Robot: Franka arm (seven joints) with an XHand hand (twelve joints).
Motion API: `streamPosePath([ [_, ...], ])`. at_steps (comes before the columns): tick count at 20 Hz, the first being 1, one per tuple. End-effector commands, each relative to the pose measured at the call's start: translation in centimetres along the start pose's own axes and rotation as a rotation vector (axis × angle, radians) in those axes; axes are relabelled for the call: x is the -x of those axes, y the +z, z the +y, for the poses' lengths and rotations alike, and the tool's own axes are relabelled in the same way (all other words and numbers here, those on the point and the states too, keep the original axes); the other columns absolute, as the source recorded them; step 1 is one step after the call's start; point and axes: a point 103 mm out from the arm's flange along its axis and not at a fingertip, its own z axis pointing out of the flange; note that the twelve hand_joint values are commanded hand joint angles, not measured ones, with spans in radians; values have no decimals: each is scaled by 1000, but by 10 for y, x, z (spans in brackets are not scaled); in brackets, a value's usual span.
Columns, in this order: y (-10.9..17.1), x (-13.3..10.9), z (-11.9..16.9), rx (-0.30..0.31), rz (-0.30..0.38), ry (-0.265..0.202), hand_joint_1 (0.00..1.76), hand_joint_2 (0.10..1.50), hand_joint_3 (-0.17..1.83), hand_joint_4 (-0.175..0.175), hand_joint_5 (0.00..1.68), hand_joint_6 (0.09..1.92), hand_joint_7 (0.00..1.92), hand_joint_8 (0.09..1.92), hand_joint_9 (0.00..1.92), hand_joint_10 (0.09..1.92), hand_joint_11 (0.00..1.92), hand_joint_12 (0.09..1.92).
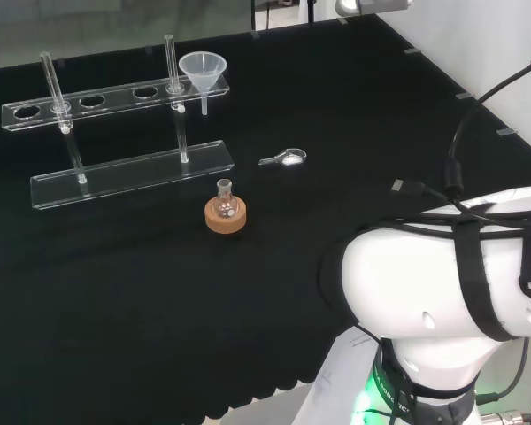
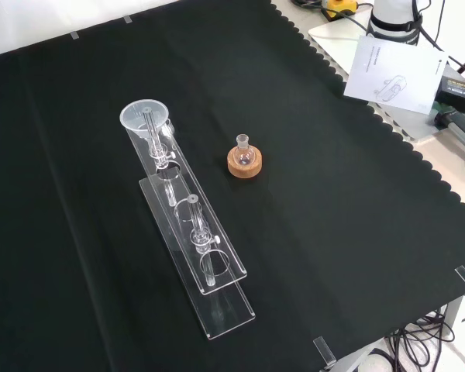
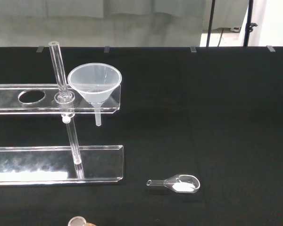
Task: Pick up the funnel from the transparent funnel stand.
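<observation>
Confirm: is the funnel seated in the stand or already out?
Seated. The funnel sits upright in the end hole of the stand, its stem hanging below the top shelf.

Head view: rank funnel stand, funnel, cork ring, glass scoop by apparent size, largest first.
1. funnel stand
2. funnel
3. cork ring
4. glass scoop
Funnel and cork ring look close; the ring is nearer the camera, so that order is unsure.

Lab bench, flask [image 1: 225, 197] (cork stand), funnel stand [image 1: 115, 97]
</observation>
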Motion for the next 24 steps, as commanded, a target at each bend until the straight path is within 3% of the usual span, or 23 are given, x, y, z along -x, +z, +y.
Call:
streamPosePath([
  [1, 0, 0, 0, 8, -6, 0, 85, 1103, 414, 14, 128, 87, 0, 231, 25, 705, 37, 1354],
  [4, 0, 0, 0, 8, -5, 4, 9, 1164, 421, 27, 138, 87, 0, 212, 25, 658, 3, 1328],
  [12, 7, 2, 9, -9, -14, 17, 0, 1177, 416, 28, 144, 87, 0, 213, 33, 647, 0, 1320],
  [24, 36, 11, 58, -82, -34, 82, 0, 1183, 386, 23, 159, 87, 0, 234, 43, 627, 0, 1313],
])
